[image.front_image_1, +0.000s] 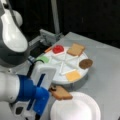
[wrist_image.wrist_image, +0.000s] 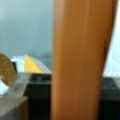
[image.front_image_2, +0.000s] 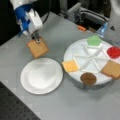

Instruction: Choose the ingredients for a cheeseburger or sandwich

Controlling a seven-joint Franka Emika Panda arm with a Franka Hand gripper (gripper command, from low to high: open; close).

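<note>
The fingers [image.front_image_2: 37,39] are clamped on one edge of a toast square [image.front_image_2: 37,48], carrying it tilted in the air just beside the white plate [image.front_image_2: 41,75], which has nothing on it yet. Further off on the grey worktop [image.front_image_2: 57,27], the divided tray [image.front_image_2: 87,58] holds cheese [image.front_image_2: 70,66], patty [image.front_image_2: 88,78], second toast [image.front_image_2: 112,69], tomato [image.front_image_2: 113,52] and lettuce [image.front_image_2: 94,40], with dark background beyond.

Rounded white arm links with grey joints; blue wrist mount; boxy white hand [image.front_image_2: 37,39]; black cable [image.front_image_1: 31,68]
</note>
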